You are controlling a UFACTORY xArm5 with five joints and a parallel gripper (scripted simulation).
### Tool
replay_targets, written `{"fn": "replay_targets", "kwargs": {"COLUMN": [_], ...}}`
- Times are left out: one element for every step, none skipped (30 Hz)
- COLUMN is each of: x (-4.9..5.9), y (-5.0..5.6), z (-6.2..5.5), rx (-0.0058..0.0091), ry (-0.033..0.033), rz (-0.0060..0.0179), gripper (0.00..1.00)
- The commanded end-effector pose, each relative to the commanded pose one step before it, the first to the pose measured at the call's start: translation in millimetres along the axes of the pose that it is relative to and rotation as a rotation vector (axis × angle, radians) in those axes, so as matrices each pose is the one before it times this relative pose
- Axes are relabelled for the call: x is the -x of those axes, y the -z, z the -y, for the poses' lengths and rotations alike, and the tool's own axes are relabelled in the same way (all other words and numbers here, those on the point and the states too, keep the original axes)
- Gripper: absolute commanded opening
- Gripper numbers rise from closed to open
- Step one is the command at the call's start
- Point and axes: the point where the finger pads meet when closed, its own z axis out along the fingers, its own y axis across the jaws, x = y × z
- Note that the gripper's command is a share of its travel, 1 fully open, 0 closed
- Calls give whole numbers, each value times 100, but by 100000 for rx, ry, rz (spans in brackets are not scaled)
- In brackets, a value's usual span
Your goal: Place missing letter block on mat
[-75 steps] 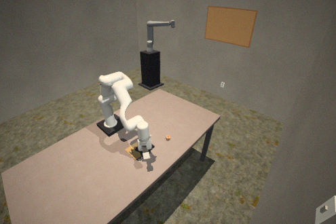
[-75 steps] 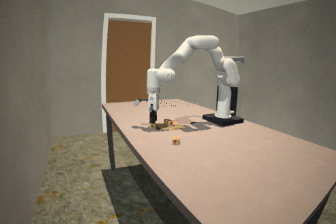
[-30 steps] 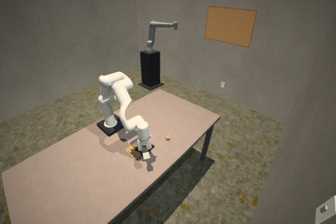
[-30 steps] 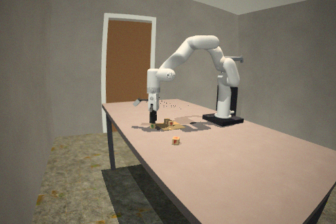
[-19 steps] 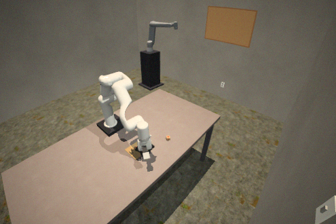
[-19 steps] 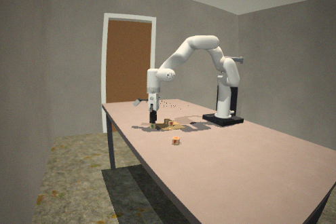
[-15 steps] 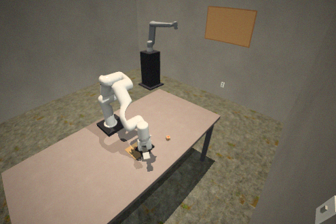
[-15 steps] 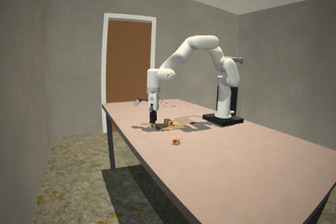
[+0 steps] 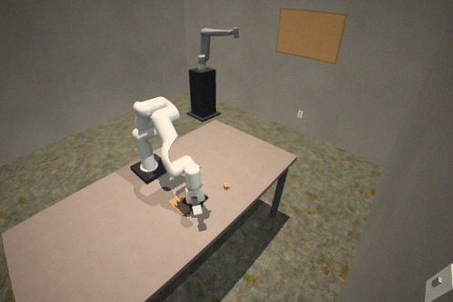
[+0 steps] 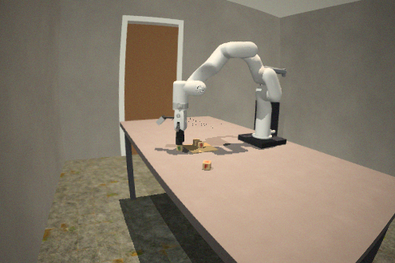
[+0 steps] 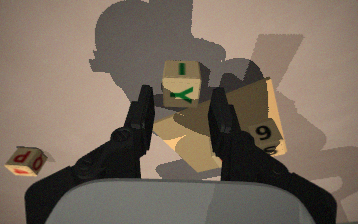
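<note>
by the table's long edge, a black-fingered gripper [image 9: 195,199] [image 10: 179,143] [image 11: 182,100] hung low, its fingers partly spread and pinching nothing. in the wrist view, a green-lettered block [image 10: 179,148] [image 11: 181,83] appeared framed by the two fingertips, with a gap on each side. one face read "y"; another bore a green bar. the block, carrying the row's missing letter, sat off the tan mat [image 9: 174,200] [image 10: 208,149] [image 11: 200,155], just beside its edge; whether the two touched could not be told.

on the mat, a dark-lettered block [image 10: 196,142] [image 11: 264,135] showed "9" and part of what looked like an "s" near one edge, partly covered by a finger in the wrist view. a red-marked block [image 10: 201,144] stood close to it.

a red-lettered block [image 9: 226,186] [image 10: 207,165] [image 11: 26,161] rested well apart from the mat, with tabletop between them. its marks resembled "d" and "0". the table [image 9: 99,238] [image 10: 290,199] stretched widely to either side of the group.
</note>
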Motion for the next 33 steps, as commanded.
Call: {"fn": "replay_targets", "kwargs": {"x": [-111, 2, 2, -1, 0, 1, 1, -1, 0, 0, 0, 1, 1, -1, -1, 0, 0, 0, 0, 0, 0, 0, 0, 0, 0, 0, 0, 0, 0, 0, 0, 0, 0], "y": [-298, -161, -179, -195, -207, -214, -217, -213, -209, 0, 0, -202, -191, -173, -157, -138, -118, -96, -75, -55, -36, -20, -8, -1, 0, 0, 0, 0, 0, 0, 0, 0, 0], "z": [64, -1, -1, 0, 0, -1, -1, 0, 0, 0, 0, 0, -1, 0, 0, 0, 0, 0, 0, 0, 0, 0, 0, 0, 0, 0, 0, 0, 0, 0, 0, 0, 0], "rx": [-186, 0, 0, 0, 0, 0, 0, 0, 0, 0, 0, 0, 0, 0, 0, 0, 0, 0, 0, 0, 0, 0, 0, 0, 0, 0, 0, 0, 0, 0, 0, 0, 0], "ry": [0, 0, 0, 0, 0, 0, 0, 0, 0, 0, 0, 0, 0, 0, 0, 0, 0, 0, 0, 0, 0, 0, 0, 0, 0, 0, 0, 0, 0, 0, 0, 0, 0], "rz": [-323, 0, 0, 0, 0, 0, 0, 0, 0, 0, 0, 0, 0, 0, 0, 0, 0, 0, 0, 0, 0, 0, 0, 0, 0, 0, 0, 0, 0, 0, 0, 0, 0], "gripper": [50, 50, 50, 50, 50, 50, 50, 50, 50, 50, 50, 50, 50, 50, 50, 50, 50, 50, 50, 50, 50, 50, 50, 50, 50, 50, 50, 50, 50, 50, 50, 50, 50]}}
